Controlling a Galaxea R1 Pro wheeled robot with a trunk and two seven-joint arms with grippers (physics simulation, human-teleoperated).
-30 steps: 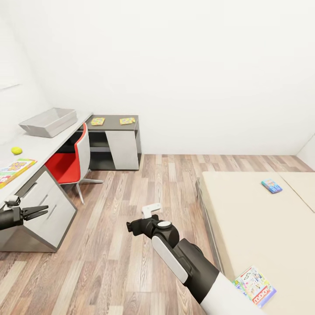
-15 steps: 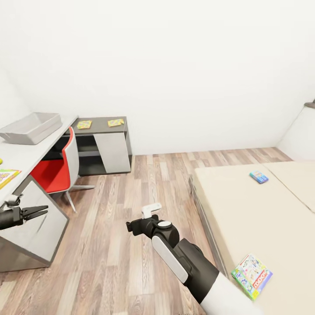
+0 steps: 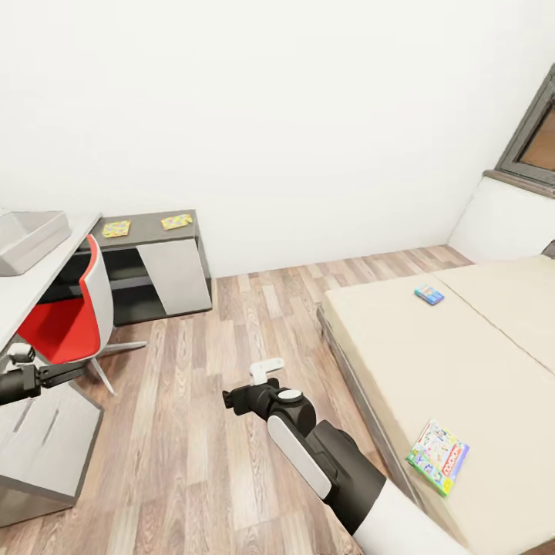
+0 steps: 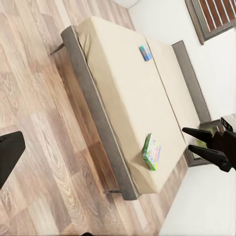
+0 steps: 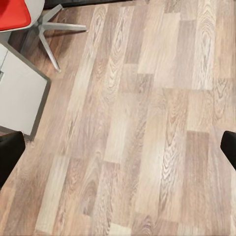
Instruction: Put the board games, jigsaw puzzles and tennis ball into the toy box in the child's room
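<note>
The left claw (image 3: 65,372) sticks out over the wood floor (image 3: 200,432), just in front of the red chair (image 3: 62,331). Its two thin fingers sit wide apart with nothing between them. In the left wrist view the same claw (image 4: 200,142) has a wide gap between its tips and holds nothing.

The right claw (image 3: 231,401) hangs over the floor in the middle of the room. I cannot tell if it is spread or pressed together. In the right wrist view there are just dark bits at the edges and bare floor (image 5: 137,128) under it.

The bed (image 3: 462,370) is off to the right claw's right. One green board game (image 3: 437,456) lies near the close edge of the bed. A small blue board game (image 3: 428,294) lies farther away, well apart from the green one.

Beyond the left claw is the grey toy box (image 3: 27,239) on the white counter (image 3: 31,285). Farther back, two jigsaw puzzles (image 3: 116,228) lie side by side on the dark counter (image 3: 150,262).
</note>
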